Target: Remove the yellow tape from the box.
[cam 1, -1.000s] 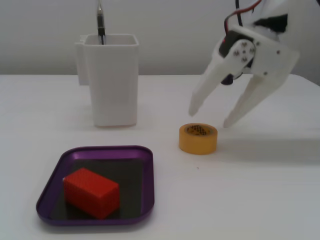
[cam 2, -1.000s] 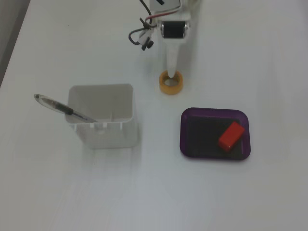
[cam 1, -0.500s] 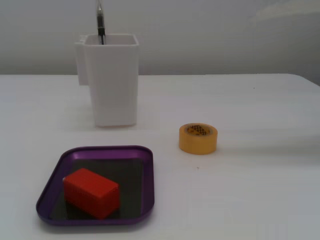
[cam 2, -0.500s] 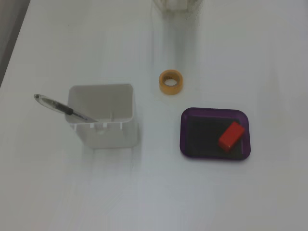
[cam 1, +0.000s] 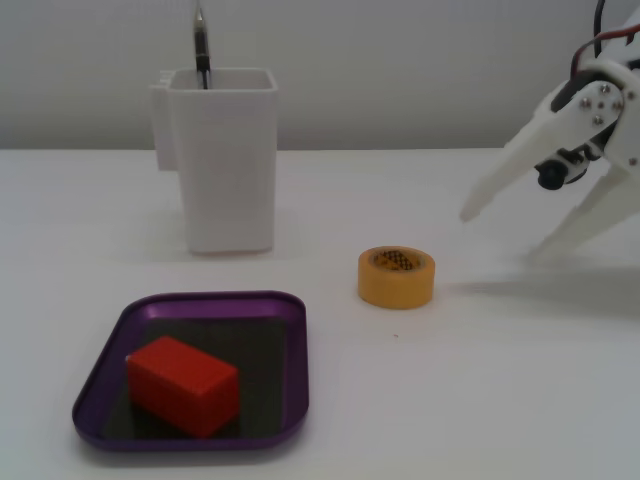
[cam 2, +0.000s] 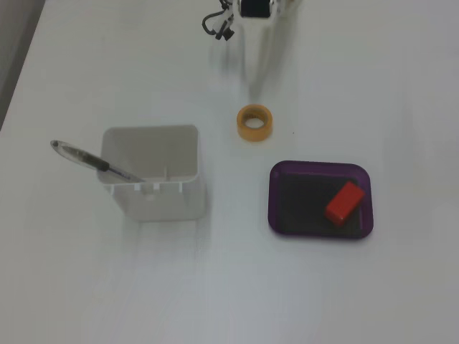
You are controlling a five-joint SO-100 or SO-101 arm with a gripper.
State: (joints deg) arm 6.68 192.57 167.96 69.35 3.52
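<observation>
The yellow tape point(cam 1: 396, 277) lies flat on the white table, outside the box and to its right in a fixed view; it also shows in another fixed view point(cam 2: 255, 122). The box, a shallow purple tray point(cam 1: 200, 298) point(cam 2: 315, 165), holds only a red block point(cam 1: 182, 386) point(cam 2: 345, 203). My white gripper point(cam 1: 500, 235) is open and empty, raised a little to the right of the tape and apart from it. From above its fingers point(cam 2: 256, 75) are faint against the white table, just beyond the tape.
A tall white square container point(cam 1: 225, 160) point(cam 2: 154, 179) with a pen point(cam 1: 201, 45) point(cam 2: 93, 163) in it stands behind the tray. A dark cable clip point(cam 2: 219, 27) hangs near the arm.
</observation>
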